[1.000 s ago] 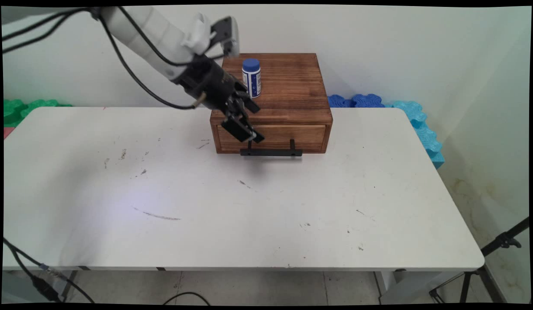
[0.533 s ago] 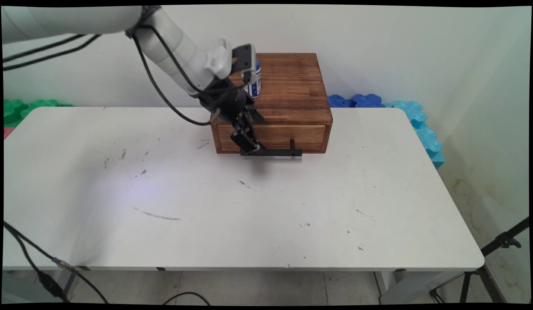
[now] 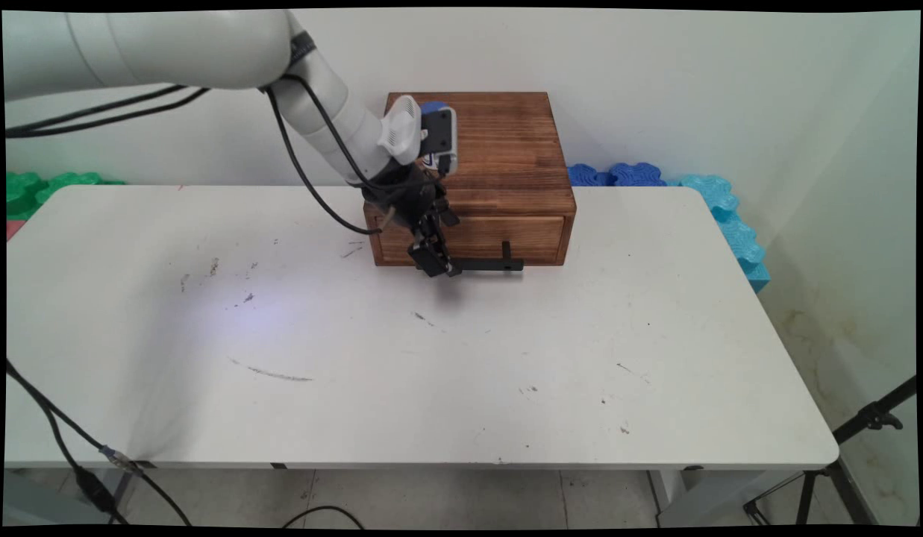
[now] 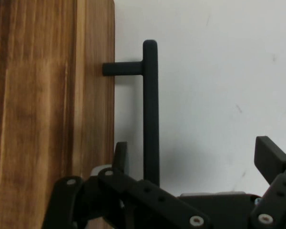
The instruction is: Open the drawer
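Note:
A brown wooden box (image 3: 506, 149) stands at the table's far middle, with one drawer (image 3: 521, 237) shut in its front. A black bar handle (image 3: 485, 264) sticks out from the drawer. My gripper (image 3: 433, 262) is down at the handle's left end and stands open. In the hand view the handle (image 4: 150, 109) runs between the gripper's (image 4: 193, 152) two fingers, one finger (image 4: 120, 153) against the drawer front (image 4: 47, 114), the other finger (image 4: 270, 157) out over the table. A blue-capped white bottle (image 3: 432, 109) stands on the box, mostly hidden behind my wrist.
Green foam mats (image 3: 36, 186) lie behind the table's left end and blue ones (image 3: 722, 205) behind its right end. A black tripod (image 3: 856, 432) stands off the right front corner. Cables (image 3: 66, 447) hang at the front left.
The gripper has come down and slightly right from beside the box top to the handle's left end. My wrist now covers most of the bottle.

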